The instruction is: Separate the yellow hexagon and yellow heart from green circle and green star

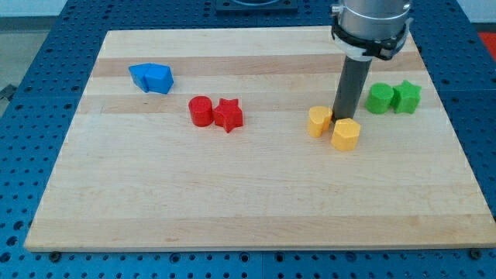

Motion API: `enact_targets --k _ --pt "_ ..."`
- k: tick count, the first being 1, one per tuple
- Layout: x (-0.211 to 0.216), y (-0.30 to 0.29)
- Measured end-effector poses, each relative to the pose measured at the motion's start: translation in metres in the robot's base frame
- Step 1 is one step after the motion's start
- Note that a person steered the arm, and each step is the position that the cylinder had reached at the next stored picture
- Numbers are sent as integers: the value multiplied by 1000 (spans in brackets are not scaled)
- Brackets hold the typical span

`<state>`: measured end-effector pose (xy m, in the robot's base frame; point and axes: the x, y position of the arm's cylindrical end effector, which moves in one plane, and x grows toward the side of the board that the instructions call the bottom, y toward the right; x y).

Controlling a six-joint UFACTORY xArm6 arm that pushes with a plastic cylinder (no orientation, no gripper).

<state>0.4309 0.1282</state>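
Observation:
Two yellow blocks lie right of the board's middle: the yellow heart (pixel 318 122) on the left and the yellow hexagon (pixel 346 133) just below and to its right, almost touching. My tip (pixel 341 118) stands right behind them, in the notch between the two. The green circle (pixel 380 98) and green star (pixel 406 96) sit side by side, touching, a short way toward the view's right and top from my tip.
A red cylinder (pixel 201 111) and red star (pixel 228 115) touch each other left of the middle. Two blue blocks (pixel 151 77) sit together at the upper left. The wooden board (pixel 248 209) rests on a blue perforated table.

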Motion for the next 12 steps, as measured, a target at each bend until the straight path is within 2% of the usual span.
enact_targets --k 5,7,8,9,10,11,12 --pt "-17 0" --pt "-37 -39" --pt "-29 -56" --pt "-2 -52" --pt "9 -51" --pt "8 -51" --pt "-13 -53"
